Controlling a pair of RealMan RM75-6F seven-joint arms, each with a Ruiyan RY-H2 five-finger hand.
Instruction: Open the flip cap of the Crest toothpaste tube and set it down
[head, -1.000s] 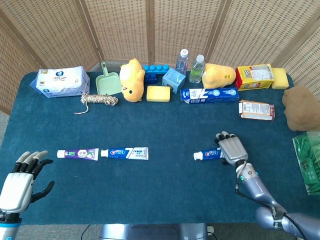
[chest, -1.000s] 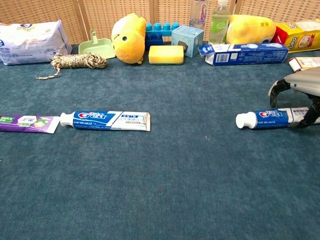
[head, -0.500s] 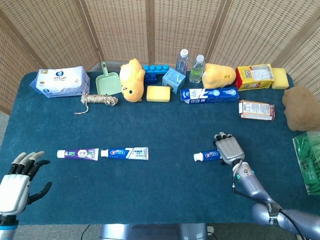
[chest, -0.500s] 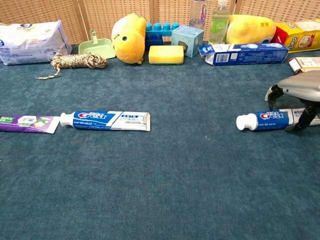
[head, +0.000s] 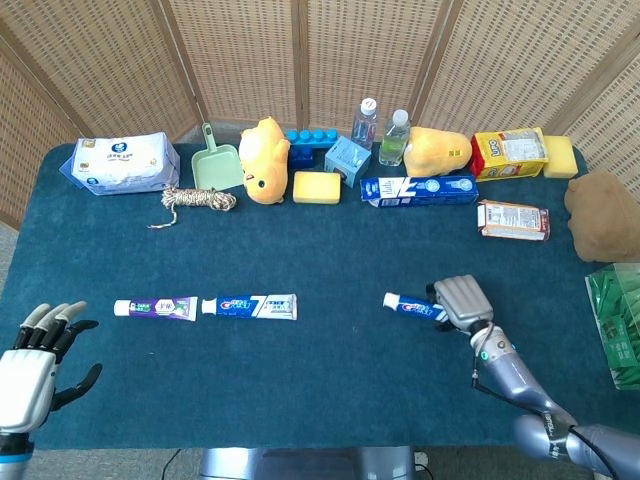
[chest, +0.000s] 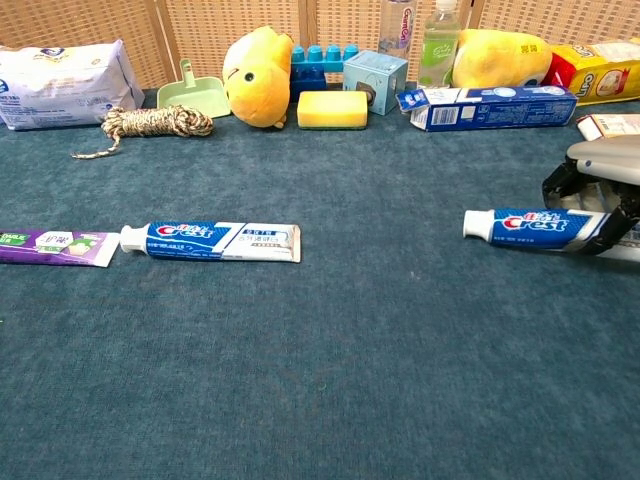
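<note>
The right hand gripped the Crest toothpaste tube near the right side of the blue table, its fingers curled over the rear half of the tube while the white cap pointed left, clear of the hand. In the chest view the tube looked lifted a little off the cloth at its cap end, though whether the rest of it touched the table could not be told. The cap appeared closed. The left hand hung at the near left corner with its fingers spread and nothing in it. Further left on the table lay a second Crest tube and, just beside its cap, a purple toothpaste tube, end to end in a row. Along the far edge stood a pack of wipes, a green dustpan, a coil of rope, a yellow duck toy, a yellow sponge, blue building blocks, two bottles and a long toothpaste box
</note>
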